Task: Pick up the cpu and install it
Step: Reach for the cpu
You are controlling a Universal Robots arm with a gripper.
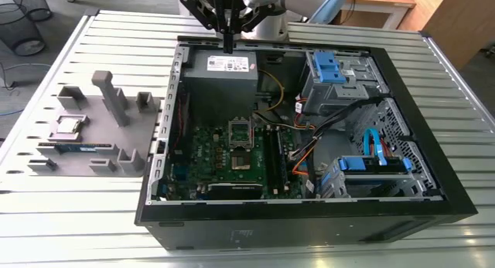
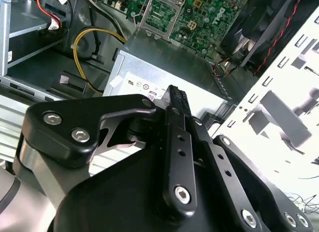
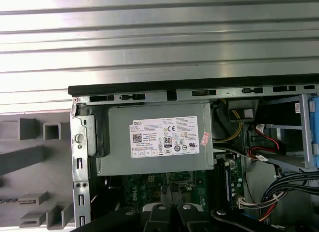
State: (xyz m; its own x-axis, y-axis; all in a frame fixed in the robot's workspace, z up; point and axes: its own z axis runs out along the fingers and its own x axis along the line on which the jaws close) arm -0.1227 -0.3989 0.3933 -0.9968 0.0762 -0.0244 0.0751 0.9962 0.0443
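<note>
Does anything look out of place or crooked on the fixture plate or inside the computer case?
Nothing stands out. The cpu lies flat in its nest on the fixture plate, the memory stick straight beside it. The hand, shut and empty, hangs over the power supply.

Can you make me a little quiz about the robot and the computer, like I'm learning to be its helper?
1. True or false: the cpu already sits inside the computer case.
2. The gripper hangs nearest to: A) the grey power supply box, B) a blue drive bay, C) a memory stick.
3. One word: is the gripper open or shut?

Key: 1 false, it lies on the fixture plate outside the case; 2 A; 3 shut, holding nothing.
</note>
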